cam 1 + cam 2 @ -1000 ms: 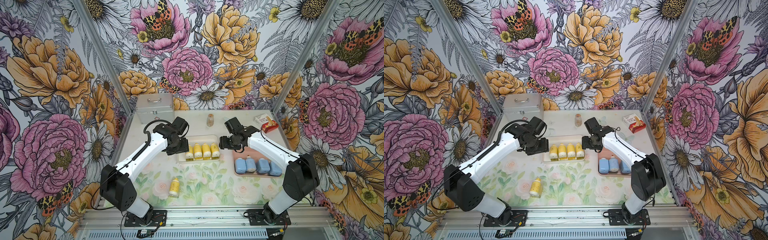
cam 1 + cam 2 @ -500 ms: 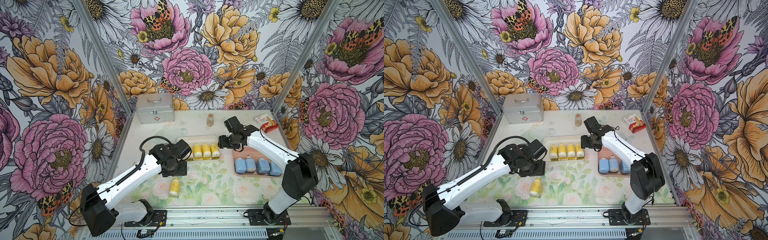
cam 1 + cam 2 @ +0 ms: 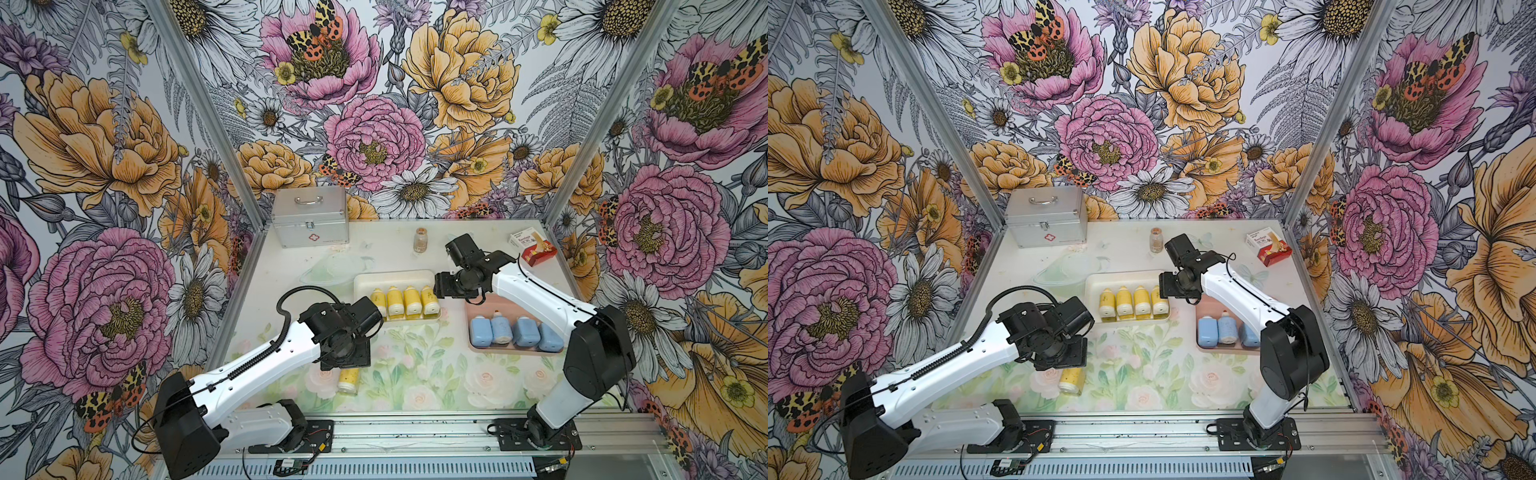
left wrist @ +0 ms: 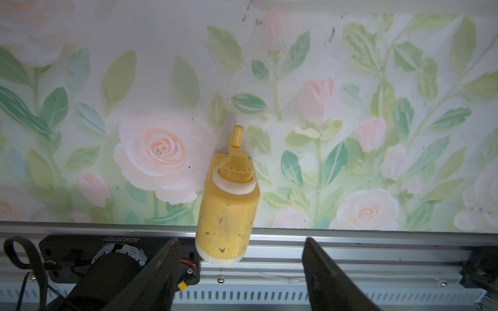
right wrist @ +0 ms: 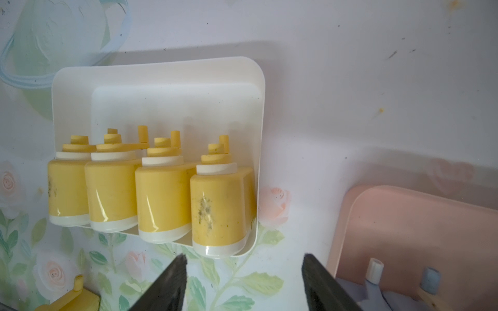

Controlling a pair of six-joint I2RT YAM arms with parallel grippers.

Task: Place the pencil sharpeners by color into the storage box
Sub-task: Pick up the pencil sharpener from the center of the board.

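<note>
- One loose yellow sharpener [image 4: 227, 215], cylindrical, smudged, with a white collar and base, lies on the floral mat [image 4: 350, 80] near the front rail.
- Four yellow sharpeners [image 3: 404, 302] sit side by side in the cream tray [image 3: 395, 277]; four blue sharpeners [image 3: 525, 331] are in the pink tray [image 5: 417, 220].
- Its long axis runs front to back, with the white base toward the rail.
- The left gripper [image 4: 239, 242] hovers well above it, fingers apart and not touching; the right gripper [image 5: 244, 258] is spread and empty.

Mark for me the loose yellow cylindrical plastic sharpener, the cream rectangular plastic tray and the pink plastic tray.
Loose yellow cylindrical sharpener [image 4: 226, 215]: left wrist view, on its yellow body.
Cream rectangular tray [image 5: 175, 107]: right wrist view, on its bare floor.
Pink tray [image 5: 417, 229]: right wrist view, on its bare floor.
</note>
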